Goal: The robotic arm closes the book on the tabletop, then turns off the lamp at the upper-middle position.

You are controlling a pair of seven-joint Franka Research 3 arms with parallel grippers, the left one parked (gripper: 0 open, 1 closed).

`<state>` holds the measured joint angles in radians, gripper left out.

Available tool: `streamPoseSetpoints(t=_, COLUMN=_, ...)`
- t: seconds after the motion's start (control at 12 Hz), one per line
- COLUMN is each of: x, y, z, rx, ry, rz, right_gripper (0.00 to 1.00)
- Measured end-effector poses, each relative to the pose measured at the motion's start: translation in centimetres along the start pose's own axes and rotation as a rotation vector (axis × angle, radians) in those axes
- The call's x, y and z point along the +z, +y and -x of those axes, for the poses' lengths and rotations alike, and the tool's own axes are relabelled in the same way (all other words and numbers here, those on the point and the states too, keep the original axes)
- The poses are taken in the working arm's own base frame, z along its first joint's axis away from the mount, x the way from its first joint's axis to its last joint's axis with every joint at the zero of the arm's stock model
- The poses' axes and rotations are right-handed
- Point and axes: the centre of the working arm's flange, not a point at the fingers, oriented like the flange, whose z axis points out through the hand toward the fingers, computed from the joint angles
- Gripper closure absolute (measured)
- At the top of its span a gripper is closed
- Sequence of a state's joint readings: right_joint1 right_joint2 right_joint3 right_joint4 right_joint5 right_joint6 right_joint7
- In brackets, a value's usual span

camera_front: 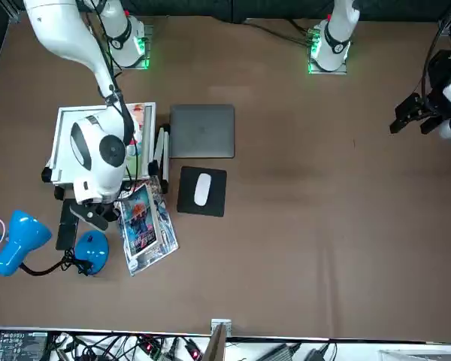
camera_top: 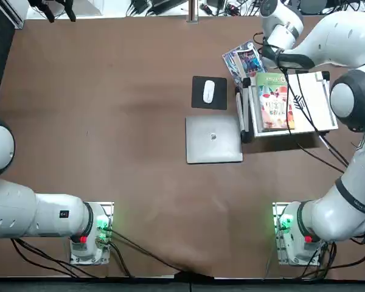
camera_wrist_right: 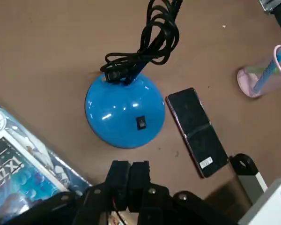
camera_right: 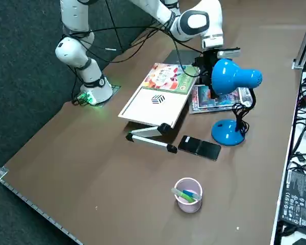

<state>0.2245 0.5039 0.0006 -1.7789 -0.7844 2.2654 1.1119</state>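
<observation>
Top view: my arm (camera_top: 347, 36) arches over the far right of the tabletop (camera_top: 140, 152), its cables crossing the closed book (camera_top: 271, 112) on a white stand (camera_top: 313, 97). The laptop (camera_top: 213, 140) sits beside that stand.

Right side view: my right gripper (camera_right: 208, 61) points down behind the head of the blue lamp (camera_right: 229, 76). Bare table surrounds the pen cup (camera_right: 188, 199).

Right wrist view: my claw's fingers are pressed together, near the lamp's base with its black switch (camera_wrist_right: 141, 123). Bunched cord (camera_wrist_right: 161, 35), phone (camera_wrist_right: 197, 131) and magazines (camera_wrist_right: 25, 164) crowd around that base.
</observation>
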Motion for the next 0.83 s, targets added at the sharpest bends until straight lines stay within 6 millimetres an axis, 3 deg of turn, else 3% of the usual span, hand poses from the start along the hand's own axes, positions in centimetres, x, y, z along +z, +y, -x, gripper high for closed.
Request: streamPoseSetpoints(t=0.83, x=4.1, y=0.5, z=-0.5, rx=-0.017, ry=0.017, rz=-0.013, right_gripper=0.99)
